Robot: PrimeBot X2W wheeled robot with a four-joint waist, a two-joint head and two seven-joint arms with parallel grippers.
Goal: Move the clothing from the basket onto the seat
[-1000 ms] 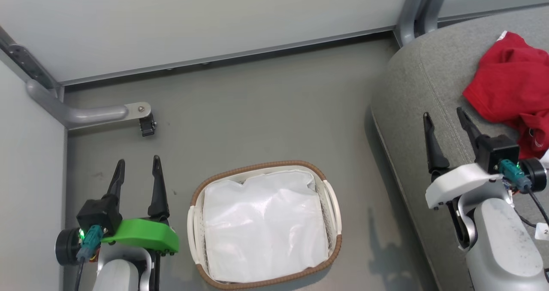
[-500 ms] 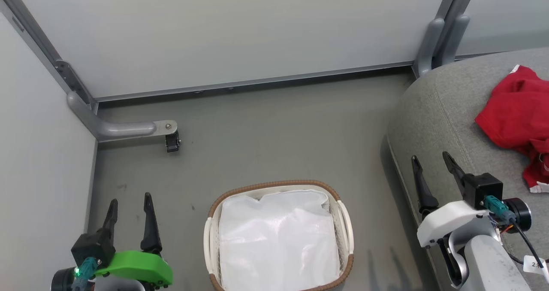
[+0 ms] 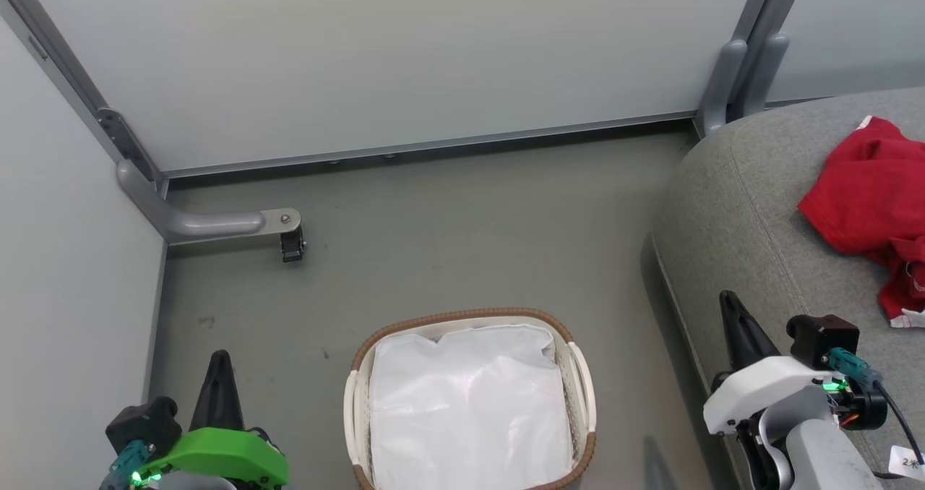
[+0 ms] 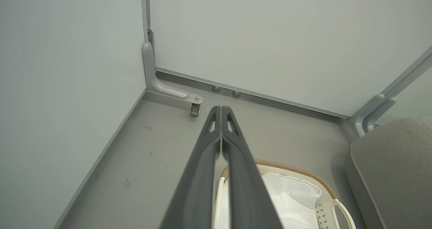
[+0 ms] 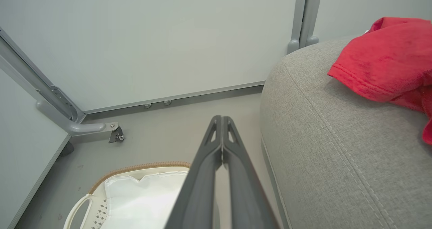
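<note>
The red clothing [image 3: 871, 204] lies crumpled on the grey seat [image 3: 751, 215] at the right, also seen as red clothing [image 5: 384, 67] on the seat [image 5: 330, 144] in the right wrist view. The cream basket [image 3: 462, 316] stands on the floor at bottom centre, and inside it I see just its white liner [image 3: 470, 410]. My left gripper [image 3: 219, 360] is shut and empty at the lower left, beside the basket. My right gripper [image 3: 728, 302] is shut and empty over the seat's front edge, left of the clothing. Both wrist views show fingers pressed together: left gripper [image 4: 221, 108], right gripper [image 5: 221, 118].
Pale panel walls enclose the grey floor [image 3: 448, 230]. A grey bracket with a small black caster [image 3: 291, 244] juts from the left corner. Grey upright posts [image 3: 744, 71] stand behind the seat.
Both grippers have shut from open and both arms have drawn back toward me. The camera tilted up, shifting the whole scene downward in the view. The clothing stays on the seat.
</note>
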